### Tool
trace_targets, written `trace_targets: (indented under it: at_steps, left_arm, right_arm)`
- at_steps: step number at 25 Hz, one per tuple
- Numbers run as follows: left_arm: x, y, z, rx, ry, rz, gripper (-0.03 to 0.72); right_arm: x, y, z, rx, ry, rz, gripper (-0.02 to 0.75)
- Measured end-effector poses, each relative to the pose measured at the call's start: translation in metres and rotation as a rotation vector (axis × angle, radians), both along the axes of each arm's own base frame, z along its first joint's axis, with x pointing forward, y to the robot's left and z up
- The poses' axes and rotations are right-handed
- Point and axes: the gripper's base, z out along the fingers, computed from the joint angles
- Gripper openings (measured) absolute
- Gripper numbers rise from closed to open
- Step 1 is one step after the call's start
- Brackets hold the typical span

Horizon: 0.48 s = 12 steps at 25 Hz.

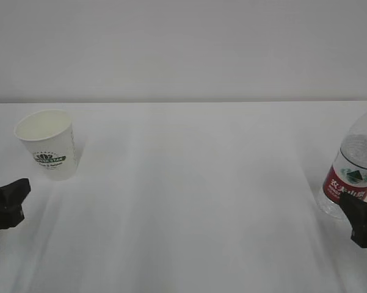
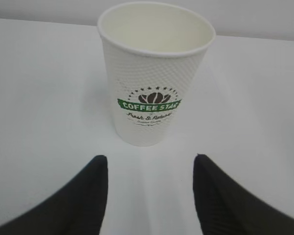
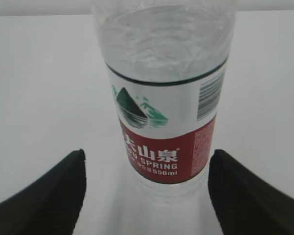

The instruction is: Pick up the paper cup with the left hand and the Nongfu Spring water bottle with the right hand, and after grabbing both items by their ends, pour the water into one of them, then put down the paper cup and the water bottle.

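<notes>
A plain white table carries two things set well apart — the paper cup standing upright near its left edge, mouth open, and the Nongfu Spring water bottle upright at the far right.

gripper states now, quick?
Left end effector: open, empty, short of the paper cup.
Right end effector: open, empty, short of the Nongfu Spring water bottle.

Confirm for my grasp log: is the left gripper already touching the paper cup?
No, the left gripper stands open short of the paper cup.
</notes>
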Motion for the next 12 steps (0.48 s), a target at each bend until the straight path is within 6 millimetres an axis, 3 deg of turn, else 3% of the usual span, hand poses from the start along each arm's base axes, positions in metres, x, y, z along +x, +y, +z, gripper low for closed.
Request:
trace_targets:
  at_steps: [2, 6, 12]
  left_arm:
    - [0.0000, 0.0000, 0.0000, 0.000, 0.000, 0.000, 0.468]
    - [0.0000, 0.0000, 0.0000, 0.000, 0.000, 0.000, 0.641]
    - [0.0000, 0.0003, 0.0000, 0.000, 0.000, 0.003, 0.679]
  right_arm:
    - [0.0000, 0.0001, 0.0000, 0.006, 0.001, -0.001, 0.589]
    - [0.0010, 0.0008, 0.0004, 0.012, -0.002, 0.005, 0.589]
    - [0.0093, 0.0019, 0.0035, 0.006, -0.031, 0.020, 0.589]
